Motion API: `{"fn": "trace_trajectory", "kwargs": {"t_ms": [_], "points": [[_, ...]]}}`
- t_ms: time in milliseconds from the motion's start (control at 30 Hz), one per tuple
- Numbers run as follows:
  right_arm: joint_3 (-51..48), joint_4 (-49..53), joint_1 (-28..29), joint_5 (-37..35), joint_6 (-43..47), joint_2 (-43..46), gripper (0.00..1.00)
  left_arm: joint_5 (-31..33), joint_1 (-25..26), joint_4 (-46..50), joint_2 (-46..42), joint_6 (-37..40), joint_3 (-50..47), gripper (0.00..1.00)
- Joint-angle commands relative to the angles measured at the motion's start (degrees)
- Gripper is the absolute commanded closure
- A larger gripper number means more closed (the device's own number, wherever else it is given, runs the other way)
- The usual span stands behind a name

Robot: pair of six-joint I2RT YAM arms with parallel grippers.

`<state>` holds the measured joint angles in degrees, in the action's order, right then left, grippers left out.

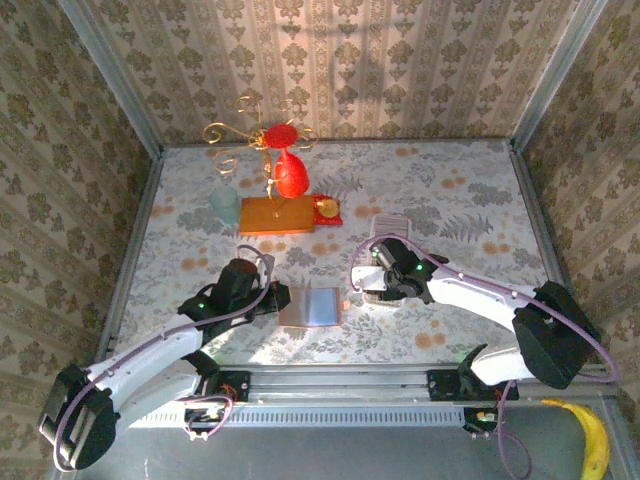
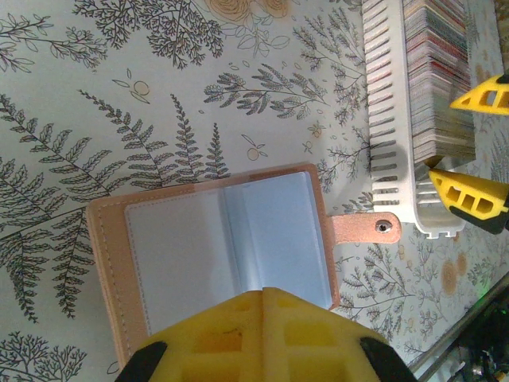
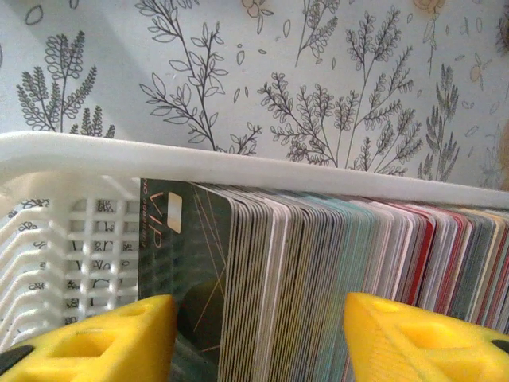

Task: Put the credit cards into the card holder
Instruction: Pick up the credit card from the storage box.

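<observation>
The tan-brown card holder (image 1: 310,306) (image 2: 215,255) lies open and flat on the table, its clear sleeves up and its snap strap (image 2: 366,228) pointing toward the tray. My left gripper (image 1: 272,297) (image 2: 266,294) is shut, its yellow fingers pressed together over the holder's near edge with nothing visible between them. The credit cards (image 2: 437,72) (image 3: 318,270) stand on edge, packed in a long white slotted tray (image 1: 390,222) (image 2: 386,119) (image 3: 159,155). A dark green card (image 3: 187,255) fronts the stack. My right gripper (image 1: 368,290) (image 3: 254,338) is open, one finger on each side of the front cards.
An orange wooden block (image 1: 275,215) stands at the back with a red glass (image 1: 288,172) and a gold wire stand (image 1: 245,130). A pale green cup (image 1: 225,205) is left of it. A banana (image 1: 590,435) lies outside the table, bottom right. Walls enclose three sides.
</observation>
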<state>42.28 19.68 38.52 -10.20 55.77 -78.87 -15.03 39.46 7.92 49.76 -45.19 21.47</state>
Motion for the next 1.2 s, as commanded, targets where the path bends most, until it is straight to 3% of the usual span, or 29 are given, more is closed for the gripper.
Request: {"fn": "trace_trajectory", "kwargs": {"t_ms": [0, 267, 1167], "points": [[1.3, 0.3, 0.3, -1.6, 0.8, -0.1, 0.46, 0.5, 0.4, 0.5, -0.3, 0.5, -0.9, 0.95], [0.3, 0.5, 0.3, -1.8, 0.7, 2.3, 0.62, 0.5, 0.4, 0.0, 0.2, 0.3, -1.1, 0.96], [0.6, 5.0, 0.5, -1.5, -1.0, 8.2, 0.93, 0.5, 0.7, -1.0, 1.7, -0.5, -1.7, 0.99]]}}
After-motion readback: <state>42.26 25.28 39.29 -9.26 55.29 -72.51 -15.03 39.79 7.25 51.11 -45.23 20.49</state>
